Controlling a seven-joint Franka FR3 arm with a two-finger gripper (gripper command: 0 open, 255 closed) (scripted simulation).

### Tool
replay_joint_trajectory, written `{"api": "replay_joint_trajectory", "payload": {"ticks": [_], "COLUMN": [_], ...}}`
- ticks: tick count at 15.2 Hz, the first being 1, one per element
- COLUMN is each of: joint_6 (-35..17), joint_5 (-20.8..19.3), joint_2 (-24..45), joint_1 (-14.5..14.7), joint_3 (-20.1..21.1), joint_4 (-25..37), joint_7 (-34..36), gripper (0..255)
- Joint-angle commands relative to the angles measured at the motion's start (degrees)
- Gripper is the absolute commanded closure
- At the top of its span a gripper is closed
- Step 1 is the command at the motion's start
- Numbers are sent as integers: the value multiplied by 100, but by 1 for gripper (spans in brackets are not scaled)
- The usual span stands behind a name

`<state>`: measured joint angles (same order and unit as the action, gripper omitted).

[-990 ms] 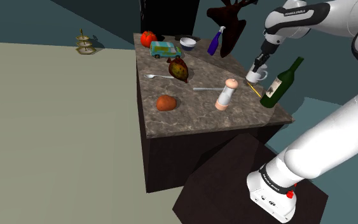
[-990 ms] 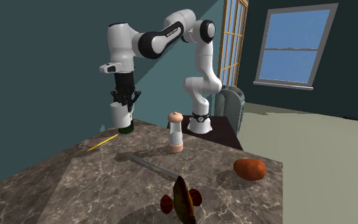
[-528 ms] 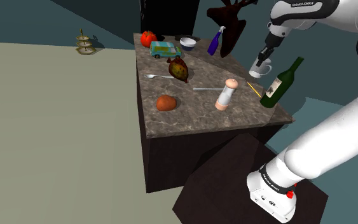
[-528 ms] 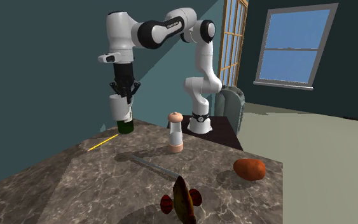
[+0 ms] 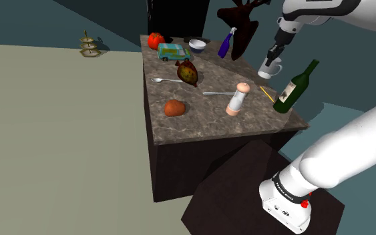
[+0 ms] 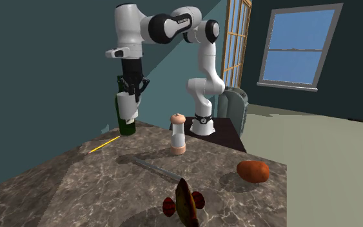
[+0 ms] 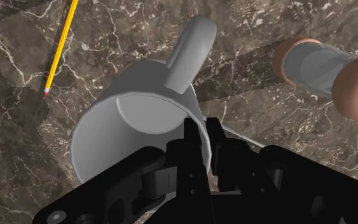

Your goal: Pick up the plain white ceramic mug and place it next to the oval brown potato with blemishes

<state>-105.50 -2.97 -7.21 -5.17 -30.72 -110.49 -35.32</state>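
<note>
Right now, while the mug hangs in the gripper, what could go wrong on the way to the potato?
The gripper pinches the mug only by its rim, so it may tilt or slip. The green bottle stands close and could be knocked. The upright grinder stands near the path to the potato.

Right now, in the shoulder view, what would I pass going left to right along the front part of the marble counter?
Oval reddish-brown potato → upright white pepper mill with tan ends → dark green glass wine bottle with a white label.
</note>
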Motion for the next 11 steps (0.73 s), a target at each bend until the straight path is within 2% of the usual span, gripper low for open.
{"api": "replay_joint_trajectory", "payload": {"ticks": [1,11], "joint_6": [-9,-45], "joint_5": [-74,-91], "joint_2": [-172,-499], "joint_1": [113,663], "joint_3": [185,1091], "joint_4": [-170,-558], "joint_7": [332,1806], "gripper": [255,255]}}
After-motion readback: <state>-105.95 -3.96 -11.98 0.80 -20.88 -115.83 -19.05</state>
